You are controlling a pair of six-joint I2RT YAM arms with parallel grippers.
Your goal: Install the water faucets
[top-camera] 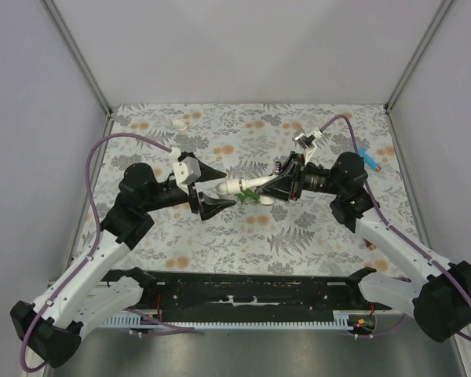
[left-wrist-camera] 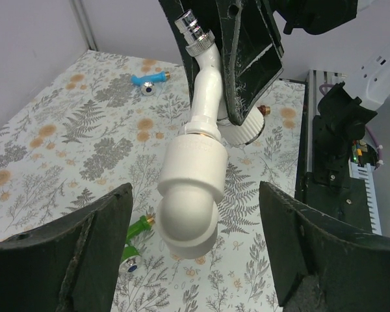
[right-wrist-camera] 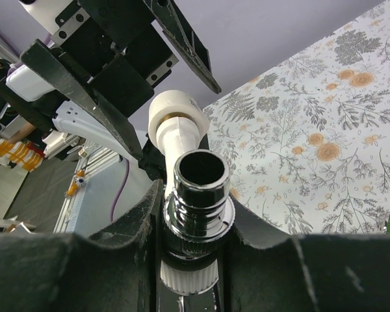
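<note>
Seen from above, at mid-frame, the right gripper (top-camera: 268,185) pinches the white faucet (top-camera: 250,184). Its elbow fitting (top-camera: 229,187) points left between the spread fingers of the left gripper (top-camera: 224,188), though contact is hard to judge here, while a green faucet (top-camera: 250,196) lies on the table (top-camera: 141,228) just below and a blue faucet (top-camera: 369,159) lies at right. In the left wrist view the fitting fills the centre and the faucet rises to the top of the frame, with the left fingers (left-wrist-camera: 84,247) standing wide at the lower corners, clear of it. In the right wrist view the faucet's chrome nozzle (right-wrist-camera: 198,195) sits at bottom centre, clamped between the right fingers (right-wrist-camera: 110,253).
</note>
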